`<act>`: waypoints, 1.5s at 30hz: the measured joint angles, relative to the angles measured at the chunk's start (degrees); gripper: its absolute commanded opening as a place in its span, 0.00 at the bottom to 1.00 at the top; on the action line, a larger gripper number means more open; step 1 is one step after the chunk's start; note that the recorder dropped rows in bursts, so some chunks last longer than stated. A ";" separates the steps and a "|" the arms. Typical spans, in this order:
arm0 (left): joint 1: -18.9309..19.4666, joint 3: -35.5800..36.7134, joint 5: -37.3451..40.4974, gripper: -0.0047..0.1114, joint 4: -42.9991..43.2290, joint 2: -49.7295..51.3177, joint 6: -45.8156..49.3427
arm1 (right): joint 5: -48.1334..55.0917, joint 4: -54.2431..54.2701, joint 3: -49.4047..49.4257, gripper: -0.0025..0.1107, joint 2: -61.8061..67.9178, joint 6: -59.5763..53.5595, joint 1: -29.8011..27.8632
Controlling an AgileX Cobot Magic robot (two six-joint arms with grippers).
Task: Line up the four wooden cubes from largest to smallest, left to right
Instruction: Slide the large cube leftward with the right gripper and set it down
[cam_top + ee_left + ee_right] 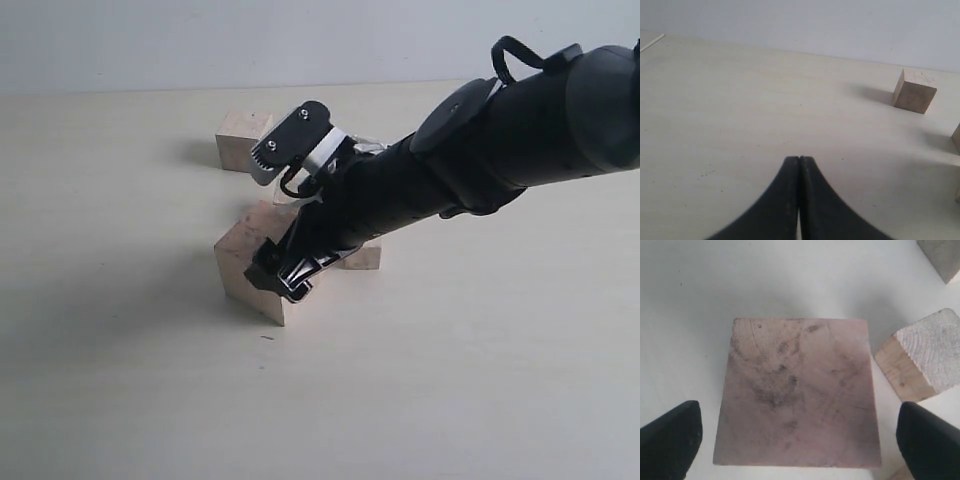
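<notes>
Two fingers [670, 440] of the right gripper [797, 437] are being held wide apart, flanking the largest cube [797, 390] on the table [450, 380]. A smaller cube [920, 360] is lying just beside it. The left gripper [799, 161] is being held closed, empty, with another cube [914, 91] well apart.

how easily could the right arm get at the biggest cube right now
Likely yes. The right claw is open directly over the largest cube, one finger outside each of two opposite sides. A smaller cube sits close beside one side, so that finger may have little room.
</notes>
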 measured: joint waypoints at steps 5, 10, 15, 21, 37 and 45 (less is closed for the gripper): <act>0.00 0.00 0.00 0.04 0.00 0.00 0.00 | 0.00 0.00 -0.34 0.95 1.59 -0.60 0.00; 0.00 0.00 0.00 0.04 0.00 0.00 0.00 | 0.00 0.00 -2.54 0.74 3.45 -0.84 0.00; 0.00 0.00 0.00 0.04 0.00 0.00 0.00 | 0.37 -0.98 -4.18 0.03 4.09 -0.84 0.13; 0.00 0.00 0.00 0.04 0.00 0.00 0.00 | 4.16 -6.12 -6.09 0.02 4.31 -0.84 0.13; 0.00 0.00 0.00 0.04 0.00 0.00 0.00 | 27.15 -24.56 -37.17 0.02 15.55 -1.07 0.13; 0.00 0.00 0.00 0.04 0.00 0.00 0.00 | 35.92 -22.25 -48.09 0.02 24.81 -3.78 0.13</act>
